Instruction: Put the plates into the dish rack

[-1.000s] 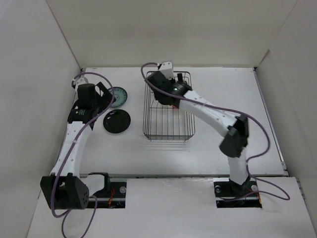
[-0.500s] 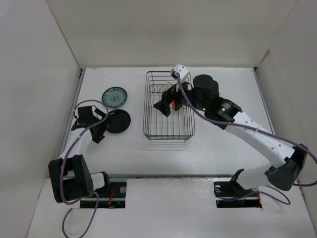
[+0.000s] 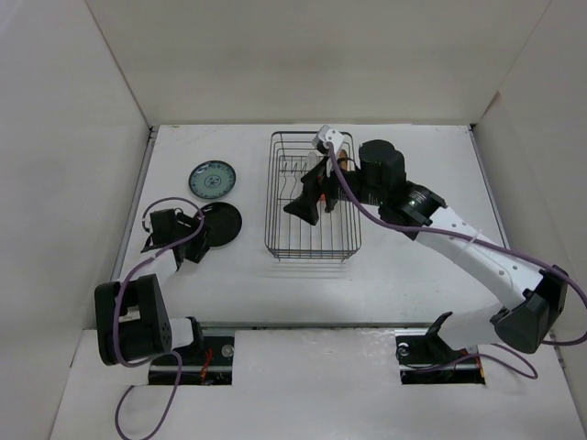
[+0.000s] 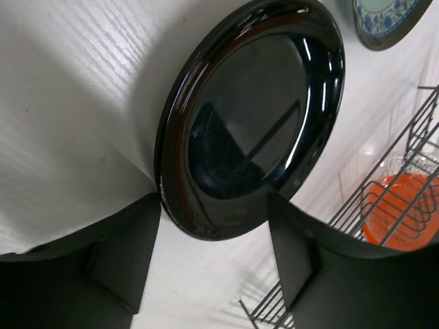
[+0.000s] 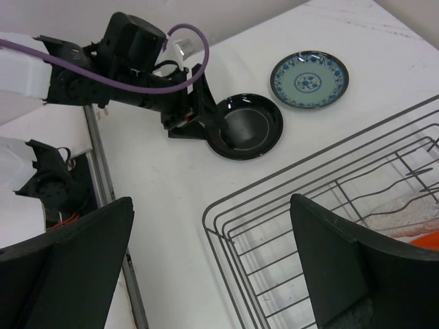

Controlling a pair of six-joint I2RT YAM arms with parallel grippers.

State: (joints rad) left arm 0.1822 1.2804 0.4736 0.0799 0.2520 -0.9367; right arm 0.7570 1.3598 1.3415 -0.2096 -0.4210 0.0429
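A glossy black plate (image 3: 220,224) (image 4: 254,116) (image 5: 248,125) lies flat on the table left of the dish rack (image 3: 312,256) (image 5: 309,162). My left gripper (image 3: 199,241) (image 4: 214,205) (image 5: 206,125) is low at the plate's left edge, its jaws partly open with the rim between the fingertips. A teal patterned plate (image 3: 212,180) (image 5: 309,79) lies behind it. An orange plate (image 4: 405,209) (image 5: 426,240) stands in the rack. My right gripper (image 3: 312,192) (image 5: 212,274) hangs wide open and empty over the rack's left side.
White walls enclose the table on the left, back and right. The left arm's purple cable (image 3: 170,203) loops above the table's left edge. The arms' base rail (image 5: 103,171) runs along the near edge.
My left gripper has come down from near the teal plate to the black plate's left rim, and its jaws have narrowed. The right arm rose and turned well round over the rack and stays open.
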